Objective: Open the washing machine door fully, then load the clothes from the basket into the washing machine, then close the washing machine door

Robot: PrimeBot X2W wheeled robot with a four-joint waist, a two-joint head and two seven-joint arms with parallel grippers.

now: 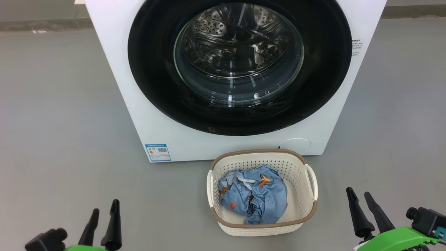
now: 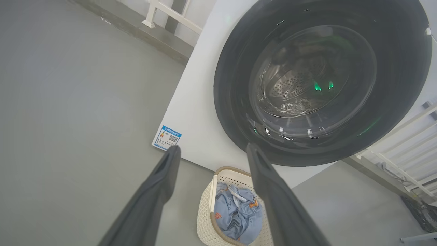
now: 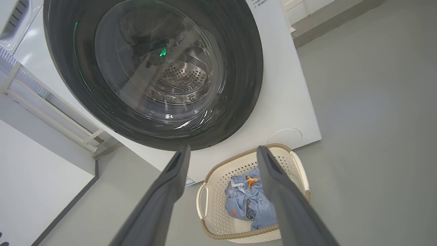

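The white washing machine stands straight ahead, its round black door shut flat against the front, steel drum visible through the glass. On the floor just before it sits the cream basket holding the light blue clothes. My left gripper rests low at the left, open and empty, well left of the basket. My right gripper rests low at the right, open and empty, just right of the basket. The wrist views look up at the door and down on the basket.
Bare grey floor lies on both sides of the machine. A white rail frame stands beside the machine, seen also as the rail frame in the right wrist view. A low wall base runs along the back.
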